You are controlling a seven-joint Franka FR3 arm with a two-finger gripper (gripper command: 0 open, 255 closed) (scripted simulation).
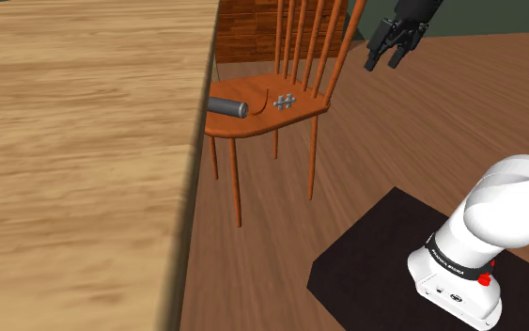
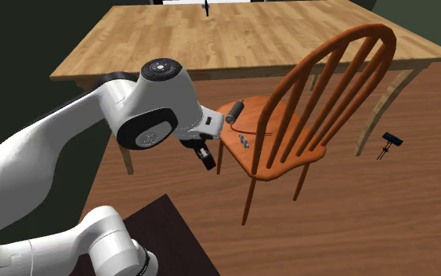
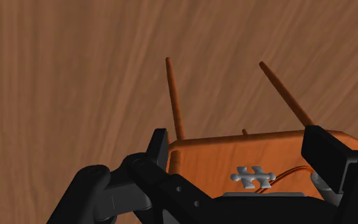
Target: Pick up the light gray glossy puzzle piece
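Observation:
A small light grey glossy puzzle piece (image 1: 286, 101) (image 2: 243, 140) lies flat on the seat of an orange-brown wooden spindle-back chair (image 1: 253, 120) (image 2: 289, 157). My black gripper (image 1: 384, 58) (image 2: 207, 161) hangs in the air above and to one side of the seat, apart from it, beyond the chair's backrest in the shoulder view. In the wrist view the puzzle piece (image 3: 252, 176) shows on the seat (image 3: 203, 156), low between the two fingers of the gripper (image 3: 237, 137). The fingers stand wide apart with nothing held.
A dark grey cylinder (image 1: 226, 106) (image 2: 235, 110) lies on the seat near the puzzle piece, toward the table. A large light wooden table (image 1: 65, 141) (image 2: 234, 39) stands right beside the chair. The tall chair back (image 2: 328, 94), a small black tripod (image 2: 391, 143) and the black mat (image 1: 375, 254) are nearby.

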